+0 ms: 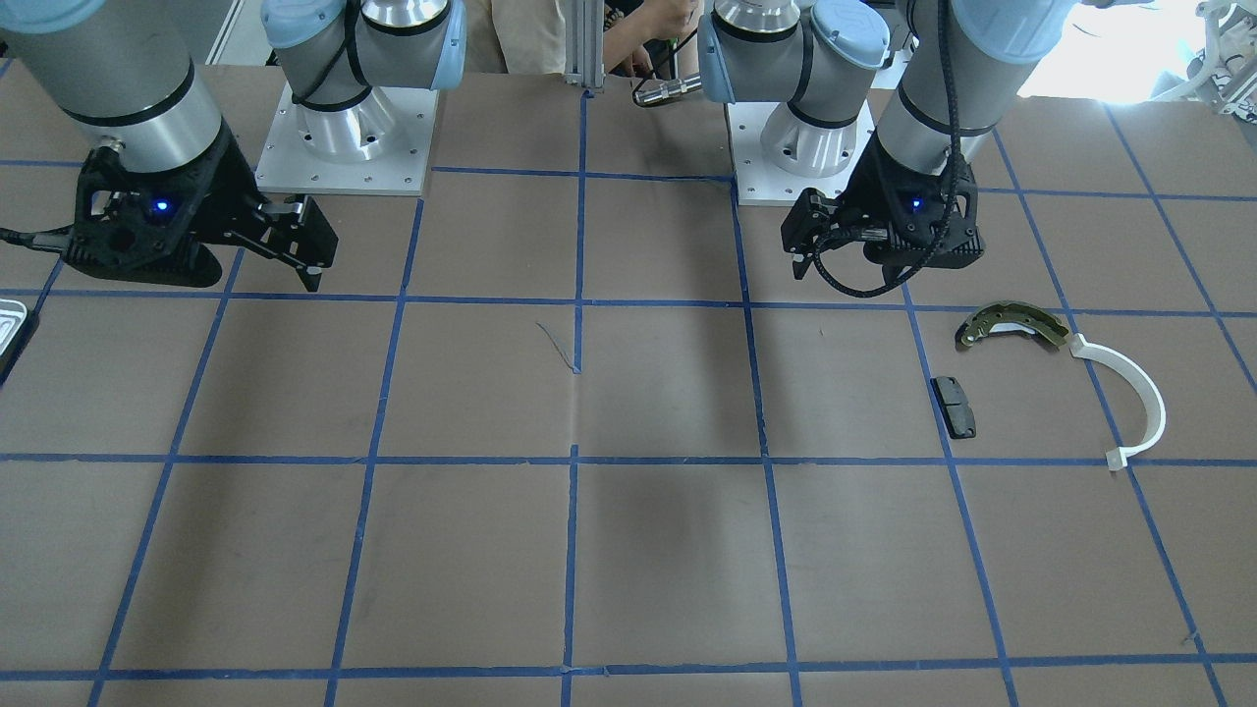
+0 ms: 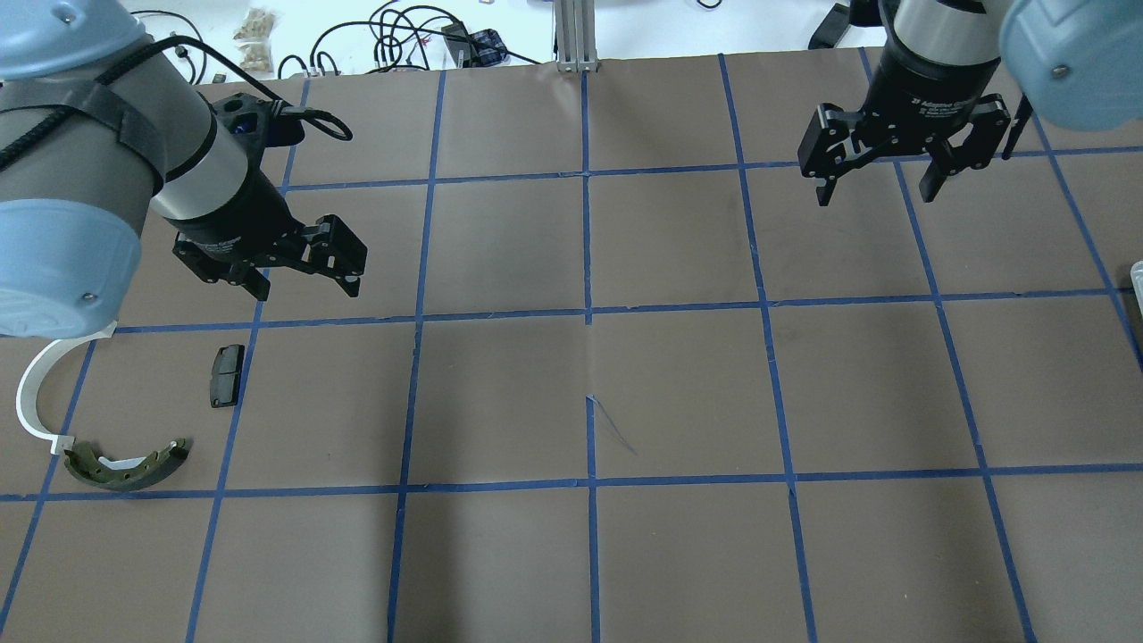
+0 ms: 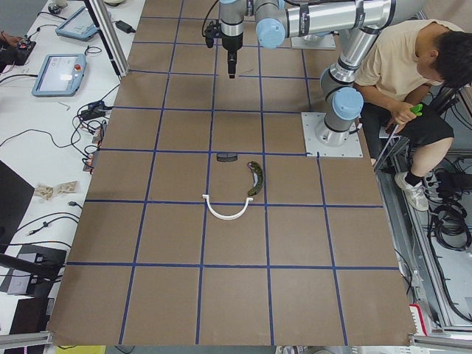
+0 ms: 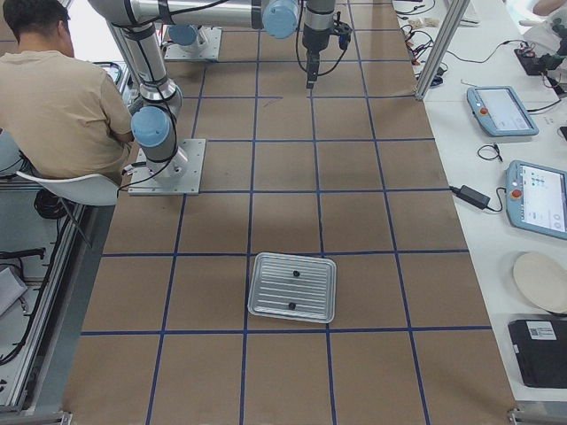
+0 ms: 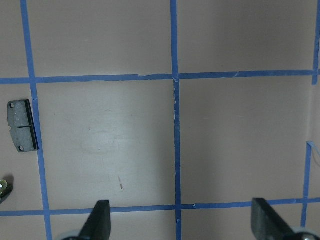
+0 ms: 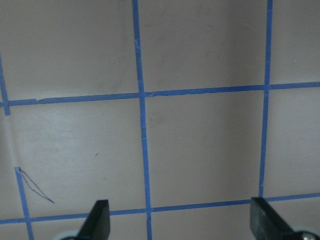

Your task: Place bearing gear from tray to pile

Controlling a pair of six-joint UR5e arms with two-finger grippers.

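Sitting behind the arm bases, a person in a tan shirt (image 3: 398,66) is leaning forward on a white chair (image 4: 66,188). Just ahead, on the robot's left side of the brown surface (image 2: 679,554), the pile is lying loose. An olive brake shoe (image 2: 125,466) is resting nearest the robot. A white plastic arc (image 2: 31,393) is curving away from one of its ends, so close that I cannot tell whether the two are touching. A black pad (image 2: 227,375) is lying a little further out, apart from both, beside a blue tape line (image 2: 234,420).

To one side of the pad, the left claw (image 2: 308,288) is hovering over the surface with its fingers spread, gripping nothing. Its wrist view is showing only bare surface and tape between the fingertips, with the pad off to one side.

Over on the robot's right end, well apart from the pile, the tray (image 4: 314,290) is sitting flat on the surface. Only its corner is showing at the overhead view's edge. Two small dark parts (image 4: 293,274) are lying inside it, apart from each other. They are too small to tell which one is the bearing gear.

Farther out, the right claw (image 2: 875,196) is hanging above the surface, its fingers also spread wide and carrying nothing, with only taped squares showing below it.

Past the far edge, dark cables (image 2: 402,36) are trailing across a white top.
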